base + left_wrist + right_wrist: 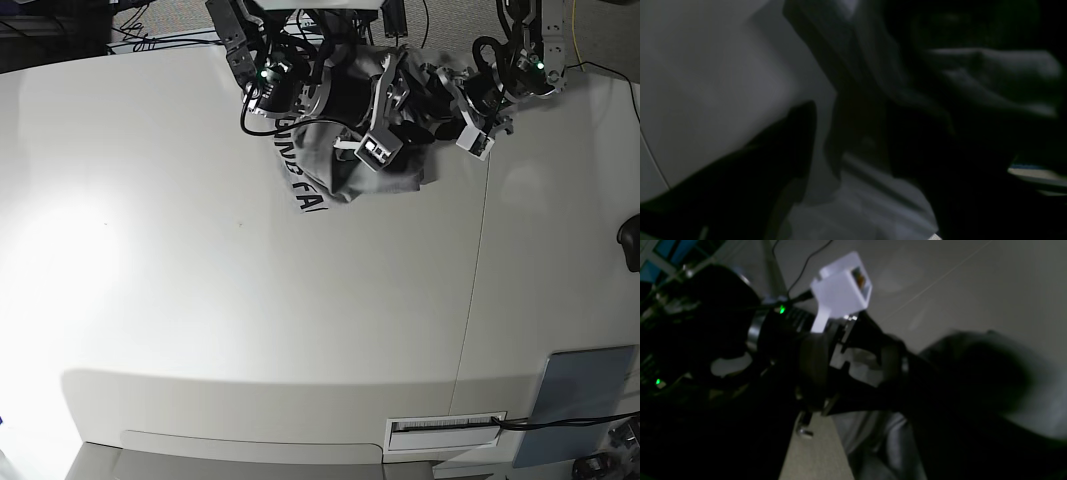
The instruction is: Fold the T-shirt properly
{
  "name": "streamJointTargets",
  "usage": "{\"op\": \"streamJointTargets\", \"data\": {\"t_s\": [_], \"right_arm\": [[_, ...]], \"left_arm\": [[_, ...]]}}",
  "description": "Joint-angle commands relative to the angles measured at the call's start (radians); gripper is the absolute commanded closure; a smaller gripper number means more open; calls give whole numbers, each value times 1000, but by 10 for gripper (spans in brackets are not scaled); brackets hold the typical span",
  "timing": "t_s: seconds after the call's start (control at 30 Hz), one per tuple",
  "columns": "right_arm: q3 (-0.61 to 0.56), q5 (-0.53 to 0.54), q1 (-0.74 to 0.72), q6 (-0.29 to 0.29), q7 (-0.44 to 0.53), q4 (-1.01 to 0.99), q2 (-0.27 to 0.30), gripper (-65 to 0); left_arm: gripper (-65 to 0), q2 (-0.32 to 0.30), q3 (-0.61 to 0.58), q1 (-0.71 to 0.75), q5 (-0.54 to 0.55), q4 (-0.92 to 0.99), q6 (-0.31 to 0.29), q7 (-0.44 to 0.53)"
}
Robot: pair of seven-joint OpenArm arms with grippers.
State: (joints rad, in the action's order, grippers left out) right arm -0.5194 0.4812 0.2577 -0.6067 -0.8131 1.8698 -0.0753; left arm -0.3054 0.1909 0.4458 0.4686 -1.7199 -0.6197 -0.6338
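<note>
White surface (250, 330) fills most of base view, matte, with a thin seam (472, 300) running top to bottom on the right side. Bright glare patch (60, 255) at left, light falls off toward the right. Near edge: lower step or ledge (240, 445) with a white slotted label plate (445, 430). Grey-blue pad (575, 405) at bottom right corner, cable (560, 422) crossing it. Dark object (630, 243) at the right edge, cut off. Black cables (150, 25) on the dark floor past the far edge. Right wrist view: blue window panes (670, 253) top left, blurred. Both wrist views dim.
</note>
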Motion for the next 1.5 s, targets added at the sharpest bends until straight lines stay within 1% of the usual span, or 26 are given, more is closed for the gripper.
{"op": "streamJointTargets", "data": {"t_s": [0.0,0.1,0.17,0.23,0.3,0.43,0.5,0.53,0.6,0.67,0.77,0.83,0.9,0.93,1.0,1.07,1.17,1.23,1.3,1.47], "right_arm": [[-5,52,-6,-21,28,18,-10,-264],[-4,134,-11,-91,28,25,-10,-264],[-4,172,-11,-91,21,39,-10,-264],[-4,177,-12,-91,-8,72,-10,-264],[8,162,-11,-91,-45,117,-10,-264],[85,16,-11,-91,-73,217,-10,-263],[148,-52,-11,-29,-79,253,-4,-263],[184,-77,-11,8,-79,262,4,-263],[257,-121,-11,66,-79,264,28,-263],[326,-165,-11,101,-85,264,64,-263],[422,-210,-5,135,-93,264,120,-263],[488,-226,1,156,-101,264,153,-263],[558,-229,16,167,-100,264,182,-263],[591,-228,26,175,-100,264,196,-263],[650,-228,45,179,-100,264,219,-263],[695,-228,64,179,-100,264,237,-263],[736,-228,89,179,-100,264,258,-263],[758,-229,102,179,-101,264,262,-263],[773,-229,111,182,-100,264,269,-263],[781,-229,111,185,-100,264,269,-263]], "left_arm": [[-330,-8,2,3,-4,-8,1,-8],[-330,-8,2,2,-3,-9,1,-7],[-330,-11,4,3,-3,-9,2,-1],[-330,-13,16,3,-3,-10,2,0],[-330,-13,42,3,-3,-13,1,-1],[-330,-13,131,3,10,-31,1,-1],[-330,-13,180,3,27,-50,1,-1],[-330,-13,202,3,43,-62,1,-1],[-330,-13,238,3,78,-89,1,-1],[-330,-13,248,3,104,-124,1,-1],[-330,-11,238,-1,146,-181,1,0],[-330,-10,221,-19,150,-208,8,-1],[-330,-10,189,-50,150,-214,61,-4],[-330,-10,169,-69,146,-214,91,-16],[-331,-10,116,-110,145,-214,130,-57],[-331,-10,57,-147,145,-214,130,-80],[-331,-10,-34,-199,122,-213,141,-99],[-331,-10,-89,-222,80,-213,203,-111],[-331,-10,-132,-233,28,-213,241,-110],[-330,-10,-203,-230,-12,-212,246,-129]]}}
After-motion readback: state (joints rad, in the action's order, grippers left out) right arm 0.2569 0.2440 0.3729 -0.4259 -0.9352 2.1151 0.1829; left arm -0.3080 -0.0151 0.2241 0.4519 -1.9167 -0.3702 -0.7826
